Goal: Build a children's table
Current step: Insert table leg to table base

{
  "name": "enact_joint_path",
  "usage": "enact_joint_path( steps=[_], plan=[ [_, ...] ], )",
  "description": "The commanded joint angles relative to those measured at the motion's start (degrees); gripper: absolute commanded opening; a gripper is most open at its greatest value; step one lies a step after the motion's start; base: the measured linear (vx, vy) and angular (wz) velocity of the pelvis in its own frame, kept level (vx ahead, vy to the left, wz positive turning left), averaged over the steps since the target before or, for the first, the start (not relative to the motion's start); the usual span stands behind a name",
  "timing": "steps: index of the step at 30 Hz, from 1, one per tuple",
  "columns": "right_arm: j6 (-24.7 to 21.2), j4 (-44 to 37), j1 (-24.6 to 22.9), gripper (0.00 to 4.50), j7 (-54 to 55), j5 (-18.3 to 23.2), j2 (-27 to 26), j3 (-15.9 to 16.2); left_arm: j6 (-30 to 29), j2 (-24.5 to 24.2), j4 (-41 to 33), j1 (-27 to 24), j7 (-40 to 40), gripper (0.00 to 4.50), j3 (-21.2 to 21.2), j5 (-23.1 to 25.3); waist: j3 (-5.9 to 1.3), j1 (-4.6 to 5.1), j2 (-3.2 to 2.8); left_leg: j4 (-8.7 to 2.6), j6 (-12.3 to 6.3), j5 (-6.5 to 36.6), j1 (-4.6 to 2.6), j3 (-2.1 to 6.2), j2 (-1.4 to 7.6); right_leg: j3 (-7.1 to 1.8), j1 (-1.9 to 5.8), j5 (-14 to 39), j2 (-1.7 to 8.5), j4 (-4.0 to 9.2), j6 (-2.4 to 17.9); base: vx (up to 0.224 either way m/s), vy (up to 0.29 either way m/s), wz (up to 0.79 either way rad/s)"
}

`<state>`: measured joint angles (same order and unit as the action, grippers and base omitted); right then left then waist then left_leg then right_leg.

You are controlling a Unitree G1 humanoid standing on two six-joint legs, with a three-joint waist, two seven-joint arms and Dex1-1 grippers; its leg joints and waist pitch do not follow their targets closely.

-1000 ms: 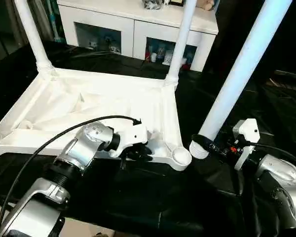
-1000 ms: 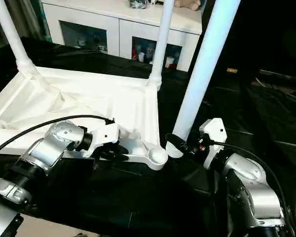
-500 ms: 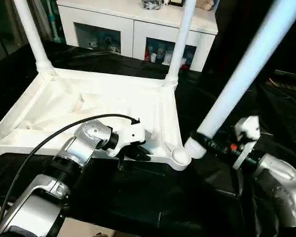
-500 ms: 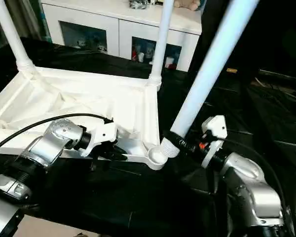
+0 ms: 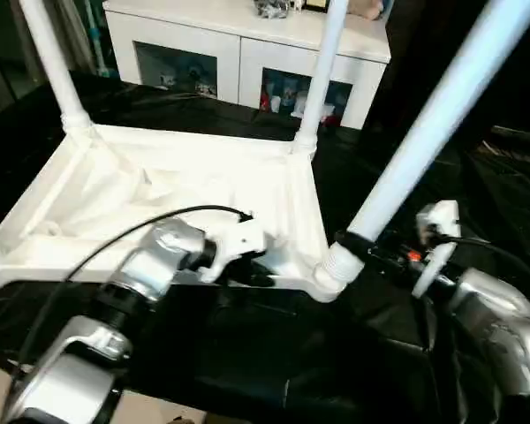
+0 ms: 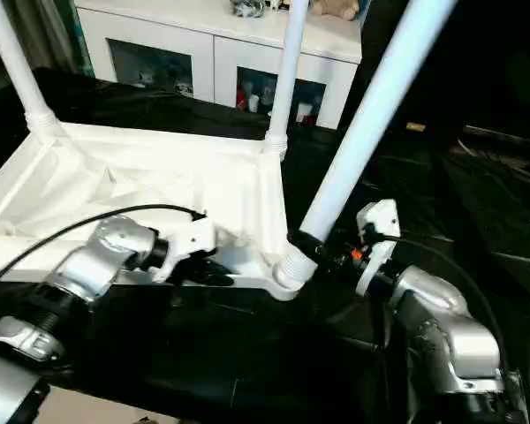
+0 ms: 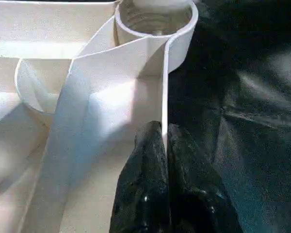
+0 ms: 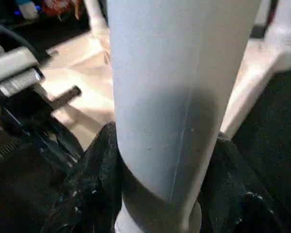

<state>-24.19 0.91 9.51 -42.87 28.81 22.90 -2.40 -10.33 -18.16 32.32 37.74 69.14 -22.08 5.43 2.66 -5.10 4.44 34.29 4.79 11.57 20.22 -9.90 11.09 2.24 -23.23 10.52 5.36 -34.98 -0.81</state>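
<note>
The children's table's white tabletop (image 5: 159,190) lies upside down, ribs up, on a black cover. Two white legs stand in its far corners, one at the far left (image 5: 53,66) and one at the far right (image 5: 318,79). My right gripper (image 5: 371,252) is shut around the lower end of a third leg (image 5: 424,132), which leans up to the right. That leg's threaded foot sits at the near right corner socket (image 5: 329,269). My left gripper (image 7: 163,133) is shut on the tabletop's thin near rim (image 7: 164,87), just beside that socket (image 7: 155,19).
A white glass-door cabinet (image 5: 247,40) stands behind the work. The black cover (image 5: 247,353) spreads under and around the tabletop. A black cable (image 5: 115,238) arcs over my left forearm.
The held leg's lower end has swung left, from beside the corner socket onto it. My left gripper has closed on the rim. The tabletop has shifted slightly.
</note>
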Motion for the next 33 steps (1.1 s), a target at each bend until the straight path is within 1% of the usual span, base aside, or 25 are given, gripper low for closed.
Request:
enact_joint_path(
  steps=[1,2,4,6,7,10,11,15,18,19,20,21,22,23,24,25,26,27,28,29,30,31,33],
  plan=[
    [-0.2,0.8,1.2,1.85,0.3,-0.7,0.3,0.0,-1.0,1.8,0.5,-1.4,-1.8,0.0,0.9,-1.5,-2.89,-0.07,0.67,-4.77,-1.47,10.7,0.24,0.14,1.75,-1.78,2.49,14.8,2.66,4.19,10.1,0.0,0.0,0.0],
    [0.0,1.6,1.6,1.85,0.1,-1.1,0.3,0.2,-0.7,2.3,0.9,-1.1,-2.1,0.0,1.2,-1.8,-2.95,-0.07,0.49,-4.75,-1.54,10.5,0.23,0.15,1.75,-1.77,2.49,14.6,2.68,4.2,10.1,0.0,0.0,0.0],
    [0.4,3.0,2.2,1.85,0.3,-1.5,-0.1,0.3,-0.1,2.7,1.3,-0.9,-2.3,0.0,1.4,-2.1,-2.95,-0.03,0.55,-4.76,-1.65,10.6,0.27,0.14,1.71,-1.74,2.5,14.9,2.68,4.24,10.1,0.0,0.0,0.0],
    [1.0,4.4,2.9,1.85,0.2,-2.0,-0.5,0.6,-0.1,2.9,1.4,-0.8,-2.4,0.0,1.3,-2.2,-3.0,-0.08,0.49,-4.7,-1.7,10.4,0.27,0.12,1.73,-1.77,2.47,14.6,2.7,4.23,10.2,0.0,0.0,0.0],
    [1.1,4.9,3.1,1.85,0.2,-2.2,-0.6,0.7,-0.2,3.0,1.4,-0.8,-2.4,0.0,1.3,-2.1,-3.09,-0.07,0.39,-4.68,-1.7,9.9,0.24,0.13,1.76,-1.74,2.46,13.6,2.69,4.1,10.5,0.0,0.0,0.0],
    [1.5,6.3,4.0,1.85,-0.2,-2.8,-1.0,1.3,-0.6,3.3,1.2,-0.7,-2.8,0.0,1.3,-2.1,-3.11,-0.04,0.4,-4.65,-1.97,9.2,0.27,0.08,1.7,-1.71,2.56,11.6,2.55,3.9,11.1,0.0,0.0,0.0],
    [1.7,6.8,4.3,1.85,-0.4,-3.0,-1.1,1.6,-0.7,3.3,1.1,-0.7,-2.9,0.0,1.3,-2.0,-3.06,-0.08,0.28,-4.67,-2.0,9.4,0.25,0.08,1.7,-1.74,2.56,11.5,2.58,3.92,11.2,0.0,0.0,0.0],
    [2.2,8.6,5.5,1.85,-0.9,-4.0,-1.0,2.4,-0.9,3.6,0.9,-0.5,-3.0,0.0,1.2,-1.9,-3.0,-0.06,0.28,-4.78,-1.57,10.9,0.22,0.13,1.75,-1.73,2.55,14.3,2.71,4.2,10.7,0.0,0.0,0.0],
    [2.8,9.9,6.2,1.85,-1.2,-4.6,-1.3,2.2,-0.7,4.0,1.3,-0.1,-3.5,0.0,1.6,-2.1,-3.04,0.03,0.13,-4.83,-1.4,11.0,0.28,0.19,1.75,-1.69,2.56,13.8,2.64,4.13,10.8,0.0,0.0,0.0],
    [2.9,10.2,6.3,1.85,-1.1,-4.6,-1.4,2.1,-0.6,4.0,1.5,0.0,-3.6,0.0,1.7,-2.1,-3.04,0.02,0.19,-4.76,-1.48,10.7,0.25,0.12,1.7,-1.71,2.53,13.4,2.59,4.16,10.9,0.0,0.0,0.0],
    [3.1,10.5,6.3,1.85,-1.2,-4.5,-1.5,1.8,-0.7,4.2,1.8,0.2,-3.8,0.0,1.8,-2.1,-3.08,-0.08,0.11,-4.76,-1.59,10.3,0.22,0.14,1.72,-1.74,2.61,12.9,2.63,4.09,11.0,0.0,0.0,0.0],
    [3.3,10.8,6.2,1.85,-1.2,-4.3,-1.7,1.4,-0.7,4.3,2.0,0.3,-3.9,0.0,1.9,-2.2,-3.08,-0.09,0.17,-4.71,-1.68,10.2,0.22,0.09,1.7,-1.76,2.58,12.6,2.64,4.12,11.0,0.0,0.0,0.0],
    [3.6,11.2,5.9,1.85,-1.3,-3.6,-2.0,0.6,-0.8,4.4,2.0,0.3,-3.8,0.0,1.8,-2.3,-3.07,-0.08,-0.03,-4.75,-1.74,10.5,0.2,0.1,1.71,-1.76,2.58,12.5,2.64,4.13,11.3,0.0,0.0,0.0],
    [3.9,11.6,5.8,1.85,-1.3,-3.1,-2.2,0.1,-0.9,4.5,2.1,0.3,-3.7,0.0,1.8,-2.4,-3.06,-0.07,-0.09,-4.77,-1.73,10.7,0.21,0.11,1.72,-1.76,2.56,12.6,2.65,4.15,11.4,0.0,0.0,0.0],
    [4.2,12.0,5.5,1.85,-1.1,-2.2,-2.7,-0.9,-1.0,4.6,2.1,0.2,-3.7,0.0,1.8,-2.5,-3.1,-0.06,-0.14,-4.78,-1.7,10.8,0.21,0.13,1.72,-1.73,2.59,12.6,2.65,4.13,11.5,0.0,0.0,0.0],
    [4.3,12.2,5.3,1.85,-1.0,-1.7,-3.0,-1.6,-1.0,4.6,2.1,0.1,-3.7,0.0,1.8,-2.5,-3.12,-0.06,-0.07,-4.79,-1.78,11.0,0.21,0.12,1.75,-1.74,2.6,12.5,2.69,4.15,11.7,0.0,0.0,0.0],
    [4.8,12.8,4.4,1.85,-1.1,-0.5,-3.6,-3.0,-1.2,4.8,2.0,-0.1,-3.6,0.0,1.8,-2.6,-3.13,-0.07,-0.25,-4.79,-1.85,11.0,0.21,0.14,1.77,-1.76,2.59,12.0,2.67,4.1,11.9,0.0,0.0,0.0],
    [4.9,13.0,4.0,1.85,-1.1,-0.1,-3.9,-3.5,-1.3,4.8,2.1,0.0,-3.7,0.0,1.8,-2.7,-3.13,-0.04,-0.17,-4.78,-1.94,11.1,0.21,0.11,1.76,-1.75,2.6,11.8,2.65,4.13,12.0,0.0,0.0,0.0],
    [5.3,13.3,3.4,1.85,-1.1,0.3,-4.5,-4.1,-1.2,4.9,2.4,0.1,-3.8,0.0,2.0,-2.7,-3.14,-0.07,-0.36,-4.8,-1.99,11.1,0.18,0.13,1.77,-1.73,2.61,11.5,2.65,4.13,12.2,0.0,0.0,0.0],
    [5.4,13.4,3.1,1.85,-1.1,0.4,-4.7,-4.4,-1.2,5.0,2.5,0.2,-3.8,0.0,2.0,-2.7,-3.16,-0.02,-0.17,-4.76,-2.22,10.9,0.2,0.09,1.74,-1.71,2.64,11.1,2.56,4.08,12.3,0.0,0.0,0.0],
    [5.6,13.5,2.7,1.85,-1.1,0.5,-4.9,-4.6,-1.1,5.0,2.7,0.3,-3.8,0.0,2.0,-2.7,-3.17,-0.04,-0.19,-4.78,-2.28,10.9,0.19,0.1,1.72,-1.69,2.65,11.1,2.56,4.08,12.4,0.0,0.0,0.0],
    [6.2,13.5,2.0,1.85,-0.9,0.6,-5.4,-4.8,-1.0,5.1,2.9,0.5,-4.0,0.0,2.1,-2.7,-3.12,-0.08,-0.35,-4.82,-2.29,11.0,0.24,0.1,1.72,-1.72,2.63,11.7,2.67,4.17,12.3,0.0,0.0,0.0],
    [7.3,13.4,0.6,1.85,-0.8,0.4,-6.1,-4.8,-0.9,5.1,3.3,0.7,-4.2,0.0,2.3,-2.8,-3.12,-0.09,-0.34,-4.87,-2.22,11.4,0.23,0.12,1.71,-1.7,2.62,12.6,2.63,4.28,11.9,0.0,0.0,0.0]
  ],
)
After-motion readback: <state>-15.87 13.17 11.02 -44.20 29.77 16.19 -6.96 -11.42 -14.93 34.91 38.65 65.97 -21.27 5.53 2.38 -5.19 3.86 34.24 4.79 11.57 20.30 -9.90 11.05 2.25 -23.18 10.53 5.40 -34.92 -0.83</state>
